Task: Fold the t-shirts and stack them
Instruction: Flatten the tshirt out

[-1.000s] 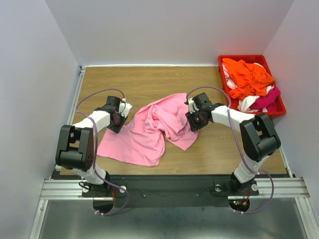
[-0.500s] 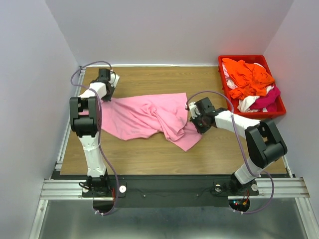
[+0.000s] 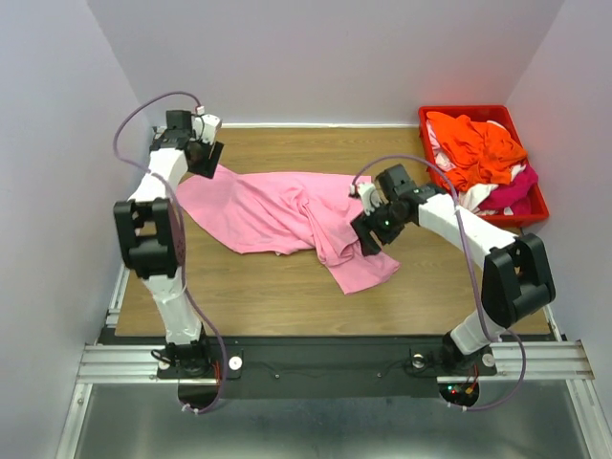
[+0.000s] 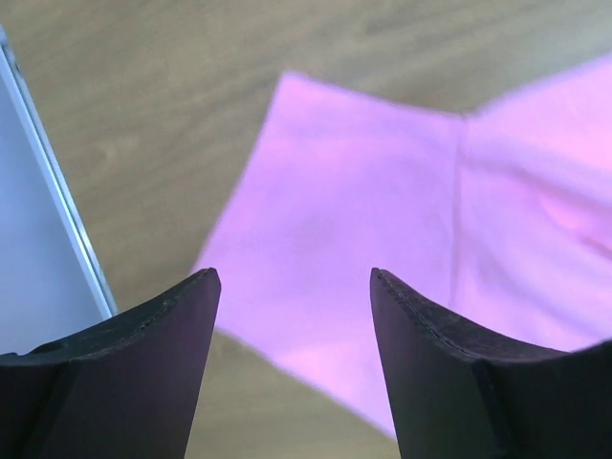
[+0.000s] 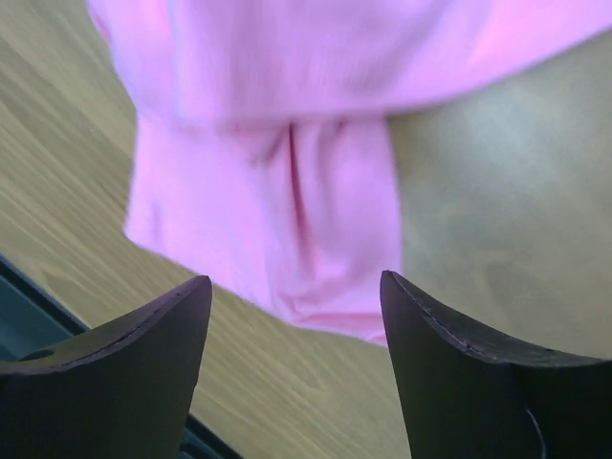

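A light pink t-shirt [image 3: 277,212] lies spread and wrinkled across the middle of the wooden table, its lower part trailing to the front right. My left gripper [image 3: 203,159] is open and empty above the shirt's far left corner [image 4: 344,249]. My right gripper [image 3: 371,234] is open and empty above the shirt's right side, over a bunched fold [image 5: 306,220]. Orange [image 3: 473,143], white [image 3: 475,199] and magenta [image 3: 512,186] shirts lie heaped in the red bin.
The red plastic bin [image 3: 428,117] stands at the far right of the table. A metal rail [image 4: 53,201] and the white wall run along the left edge. Bare wood [image 3: 249,282] lies in front of the shirt.
The left gripper dragged the shirt's left corner to the far left and has opened above it. The right gripper has let go and lifted off the shirt's right side.
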Controlling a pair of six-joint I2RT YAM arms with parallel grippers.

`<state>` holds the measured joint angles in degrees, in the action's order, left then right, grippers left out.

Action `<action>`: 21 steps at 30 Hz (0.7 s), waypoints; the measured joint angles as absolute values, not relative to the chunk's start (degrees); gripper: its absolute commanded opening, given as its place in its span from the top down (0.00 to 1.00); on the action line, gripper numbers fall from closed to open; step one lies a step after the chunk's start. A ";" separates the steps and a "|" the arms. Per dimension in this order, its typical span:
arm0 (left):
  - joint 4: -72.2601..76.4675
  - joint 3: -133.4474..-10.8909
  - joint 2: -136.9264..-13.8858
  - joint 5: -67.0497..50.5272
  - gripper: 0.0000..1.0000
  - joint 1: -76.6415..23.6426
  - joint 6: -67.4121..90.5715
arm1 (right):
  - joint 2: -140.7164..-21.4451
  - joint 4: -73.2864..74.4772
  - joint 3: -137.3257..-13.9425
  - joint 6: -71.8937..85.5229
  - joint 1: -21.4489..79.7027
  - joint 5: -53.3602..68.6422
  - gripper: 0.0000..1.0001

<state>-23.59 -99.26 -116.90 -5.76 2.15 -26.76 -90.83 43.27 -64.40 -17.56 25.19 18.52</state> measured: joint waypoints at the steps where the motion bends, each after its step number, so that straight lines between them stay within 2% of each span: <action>1: -23.59 -95.85 -113.36 -6.98 0.26 2.52 -26.72 | -91.15 43.24 -66.63 -16.95 25.08 19.00 0.25; 5: -24.27 -85.17 -100.60 -10.81 0.28 2.96 -26.41 | -94.06 41.47 -74.89 -14.50 23.81 18.92 0.32; 8: -22.79 -78.19 -95.48 -12.80 0.30 2.68 -25.80 | -99.83 39.22 -80.79 -12.40 22.63 15.55 0.37; 13: -21.85 -70.72 -96.88 -14.55 0.31 2.57 -24.82 | -112.09 37.15 -90.48 -9.43 19.79 11.14 0.40; 21: -20.38 -69.82 -100.64 -13.61 0.32 2.59 -23.81 | -124.51 35.27 -102.94 -6.87 16.73 5.48 0.40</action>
<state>-20.38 -69.82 -100.64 -13.61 2.59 -23.81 -124.51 35.27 -102.94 -6.87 16.73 5.48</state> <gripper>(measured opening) 0.683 0.601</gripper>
